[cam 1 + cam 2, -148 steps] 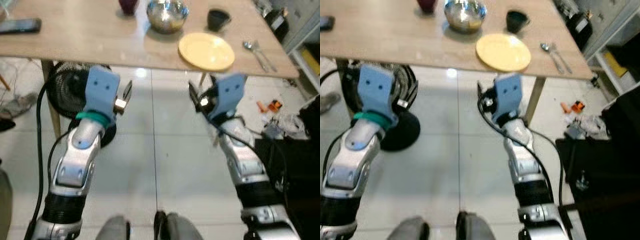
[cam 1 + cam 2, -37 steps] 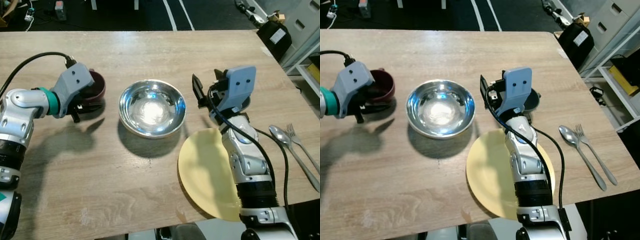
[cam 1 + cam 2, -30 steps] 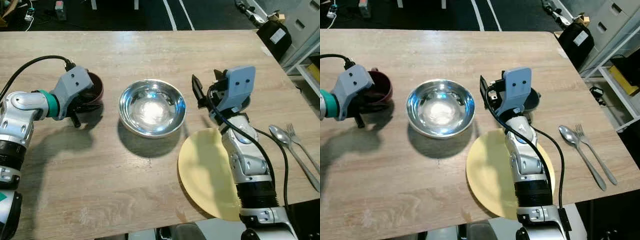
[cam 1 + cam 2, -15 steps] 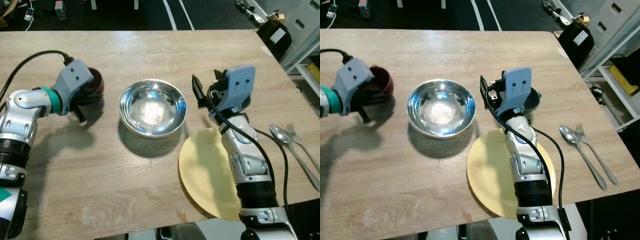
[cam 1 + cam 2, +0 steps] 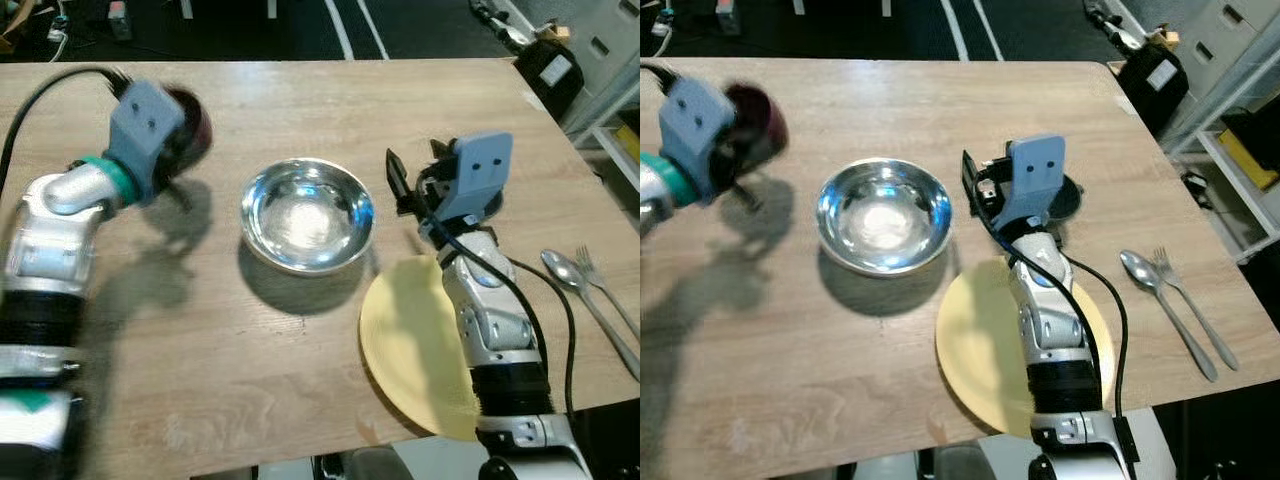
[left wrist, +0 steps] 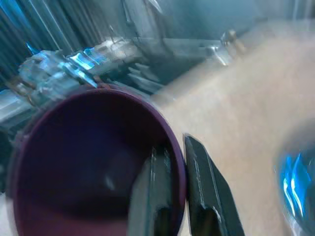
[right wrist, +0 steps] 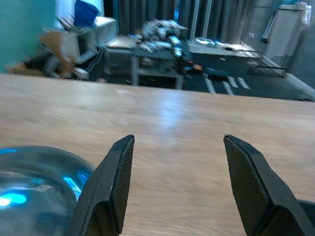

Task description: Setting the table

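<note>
Pinching the maroon cup's (image 6: 93,162) rim, seemingly: left tool (image 6: 177,187).

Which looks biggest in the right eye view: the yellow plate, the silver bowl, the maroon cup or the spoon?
1. Yellow plate, partly hidden under the right arm.
2. Silver bowl.
3. Spoon by length, though thin.
4. Maroon cup, blurred in the left gripper, so its place against the spoon is unsure.
</note>
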Motion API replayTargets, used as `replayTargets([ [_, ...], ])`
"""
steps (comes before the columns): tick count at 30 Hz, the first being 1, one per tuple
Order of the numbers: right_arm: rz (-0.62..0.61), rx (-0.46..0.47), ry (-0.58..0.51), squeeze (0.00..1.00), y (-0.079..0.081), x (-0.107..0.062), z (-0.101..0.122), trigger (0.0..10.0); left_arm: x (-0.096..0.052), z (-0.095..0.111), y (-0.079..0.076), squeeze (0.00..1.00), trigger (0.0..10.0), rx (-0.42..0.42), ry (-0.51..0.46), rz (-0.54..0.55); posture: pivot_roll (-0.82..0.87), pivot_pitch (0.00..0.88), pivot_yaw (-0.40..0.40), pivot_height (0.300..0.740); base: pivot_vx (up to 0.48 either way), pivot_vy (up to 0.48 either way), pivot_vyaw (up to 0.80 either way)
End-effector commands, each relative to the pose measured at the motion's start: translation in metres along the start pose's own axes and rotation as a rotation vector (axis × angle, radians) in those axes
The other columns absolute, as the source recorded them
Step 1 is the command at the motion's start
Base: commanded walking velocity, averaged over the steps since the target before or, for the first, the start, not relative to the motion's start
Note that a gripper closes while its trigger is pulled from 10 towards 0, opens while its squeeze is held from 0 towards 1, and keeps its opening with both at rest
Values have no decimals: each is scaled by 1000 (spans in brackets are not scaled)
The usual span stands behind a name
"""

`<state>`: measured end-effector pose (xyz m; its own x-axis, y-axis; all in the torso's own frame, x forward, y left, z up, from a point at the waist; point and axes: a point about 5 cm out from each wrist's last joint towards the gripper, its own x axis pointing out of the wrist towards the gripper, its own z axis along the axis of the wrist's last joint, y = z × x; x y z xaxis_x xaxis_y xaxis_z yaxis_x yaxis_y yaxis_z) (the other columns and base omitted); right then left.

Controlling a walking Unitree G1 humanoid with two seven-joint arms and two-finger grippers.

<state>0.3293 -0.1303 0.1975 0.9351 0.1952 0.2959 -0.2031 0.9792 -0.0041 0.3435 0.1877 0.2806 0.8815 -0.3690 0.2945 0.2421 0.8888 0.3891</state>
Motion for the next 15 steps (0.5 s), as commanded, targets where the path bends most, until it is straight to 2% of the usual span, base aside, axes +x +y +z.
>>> replayTargets([
  [1,-53,33,-19,0,-5,-5,1,10000,-5,6,-1,0,10000,-47,-27,143,111,85,-4,740,0,0,0],
  [3,-72,53,-21,0,-5,-7,1,10000,-8,5,-7,0,10000,-77,-24,213,111,81,-3,740,0,0,0],
  [6,-79,62,-19,0,-4,-9,0,10000,-13,-1,-11,0,10000,-79,6,258,114,78,-2,740,0,0,0],
  [11,-82,61,-20,0,-5,-9,0,10000,-18,-8,-10,0,10000,-43,48,297,113,75,-1,740,0,0,0],
  [15,-90,55,-26,0,-8,-8,2,10000,-18,-6,-11,0,10000,-31,58,326,111,73,1,740,-264,0,0],
])
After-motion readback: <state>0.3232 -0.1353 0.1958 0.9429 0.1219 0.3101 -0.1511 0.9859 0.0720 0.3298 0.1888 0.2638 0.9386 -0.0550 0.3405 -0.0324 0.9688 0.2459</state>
